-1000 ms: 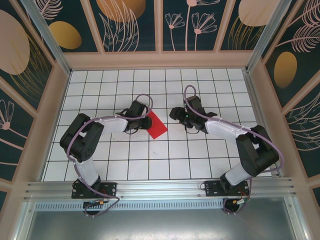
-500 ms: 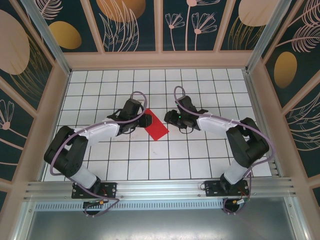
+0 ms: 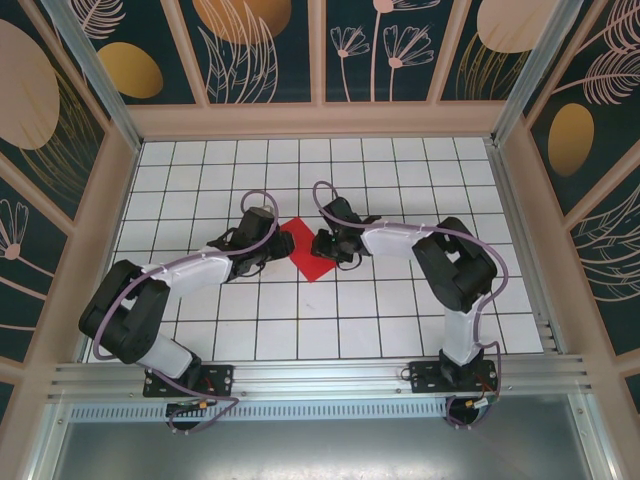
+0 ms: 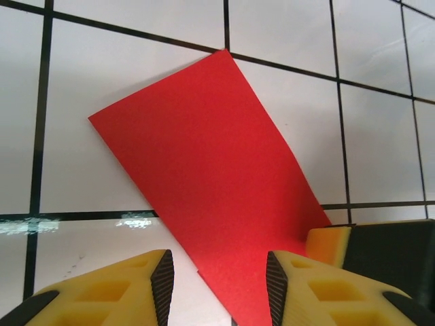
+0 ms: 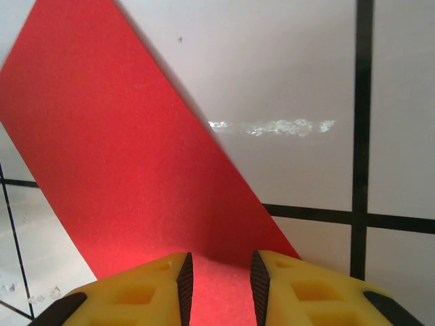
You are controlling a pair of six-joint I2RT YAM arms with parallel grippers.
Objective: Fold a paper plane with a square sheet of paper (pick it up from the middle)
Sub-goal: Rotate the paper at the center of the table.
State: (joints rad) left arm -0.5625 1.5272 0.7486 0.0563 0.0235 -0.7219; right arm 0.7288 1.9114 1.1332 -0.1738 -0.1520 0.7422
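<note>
The square sheet of paper [image 3: 308, 258] is a folded bright red rectangle lying on the white grid table between both grippers. My left gripper [image 3: 283, 243] is at its left edge. In the left wrist view it stands open [image 4: 219, 261], and the red paper [image 4: 211, 170] runs under the gap and away at a slant. My right gripper [image 3: 319, 245] is at the paper's right edge. In the right wrist view its jaws [image 5: 221, 261] stand a narrow gap apart over the red paper [image 5: 129, 163], which creases just ahead of them. A yellow right fingertip [image 4: 329, 244] is at the paper's right edge.
The white grid table [image 3: 400, 320] has beige frame walls [image 3: 320, 120] at the back and sides. A metal rail [image 3: 320, 380] with both arm bases runs along the near edge. Open tiles lie in front of and behind the paper.
The right arm has reached left until its gripper is over the paper's right edge, its jaws narrowing. The left gripper's jaws have widened and the left arm has risen.
</note>
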